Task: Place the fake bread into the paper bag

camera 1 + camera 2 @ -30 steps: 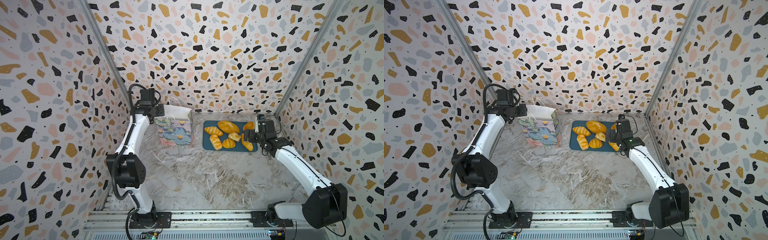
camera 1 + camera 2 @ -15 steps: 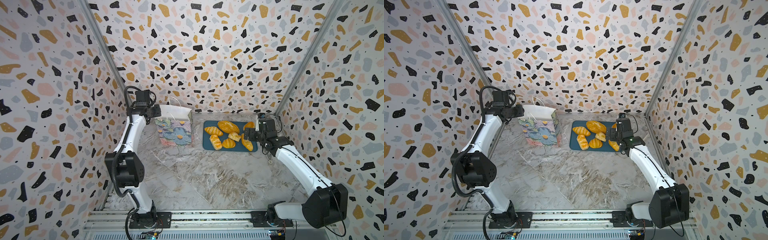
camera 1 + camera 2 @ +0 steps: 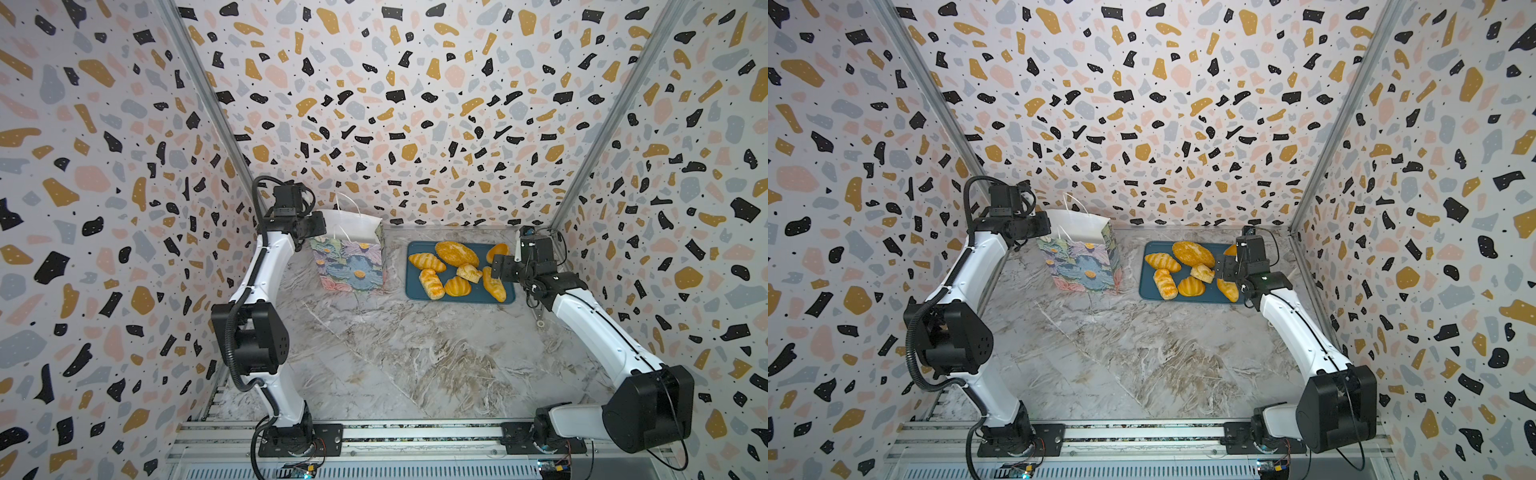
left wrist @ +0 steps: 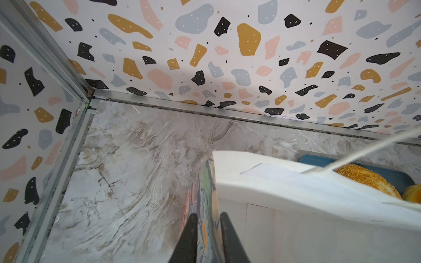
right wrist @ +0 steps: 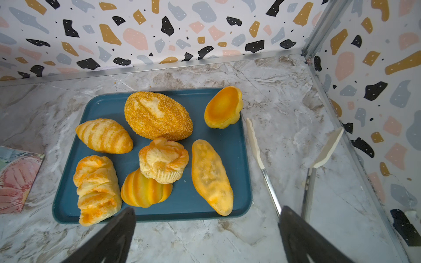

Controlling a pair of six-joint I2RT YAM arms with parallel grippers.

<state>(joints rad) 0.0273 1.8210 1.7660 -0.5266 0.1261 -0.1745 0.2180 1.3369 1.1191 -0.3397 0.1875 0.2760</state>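
At bench [image 3: 395,353] rear, left jaws nearly closed, pinching paper bag [image 3: 351,266] side wall, right jaws wide open, empty, fake bread [image 5: 157,118] just ahead on tray [image 5: 237,145]

— Where is there free room?
— The near half of the marble table [image 3: 395,365] is bare. On the far side, the paper bag [image 3: 353,270] stands left and the tray [image 3: 415,291] right, with a narrow gap between them.
— And right of the tray?
— Tongs [image 5: 257,148] lie there, close to the wall [image 5: 376,91].

Teal tray [image 5: 184,202] on marble tabletop [image 5: 284,95], tongs [image 5: 264,170] just beside

Golden-orange fake bread [image 5: 157,118], dark-teal tray [image 5: 107,107], pastel-flowered paper bag [image 3: 351,266], seemingly white inside.
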